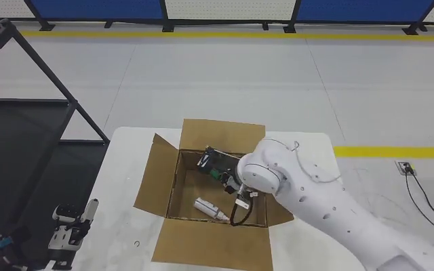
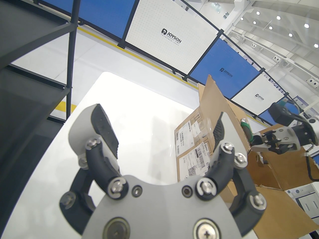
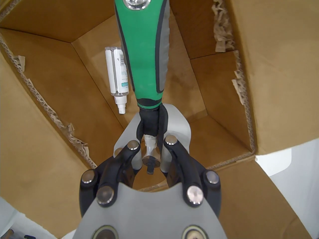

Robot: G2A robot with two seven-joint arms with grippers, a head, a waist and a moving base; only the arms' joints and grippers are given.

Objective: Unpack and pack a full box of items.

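Note:
An open cardboard box (image 1: 203,244) stands on the white table (image 1: 125,203), all flaps folded out. My right gripper (image 3: 152,130) is above the box's opening, shut on the black neck of a green-and-grey handled tool (image 3: 142,50) held above the box floor. From the top, this green tool (image 1: 215,174) sits just ahead of the right gripper (image 1: 234,190). A white spray bottle (image 3: 117,73) lies flat on the box floor (image 1: 209,208). My left gripper (image 2: 162,128) is open and holds nothing, low over the table left of the box (image 2: 189,138), near the table's front-left corner (image 1: 74,227).
A black metal shelf frame (image 1: 41,88) stands left of the table, close to the left arm (image 2: 69,50). Blue and white panel fencing (image 1: 230,8) lines the far floor. Bare table surface lies between the left gripper and the box.

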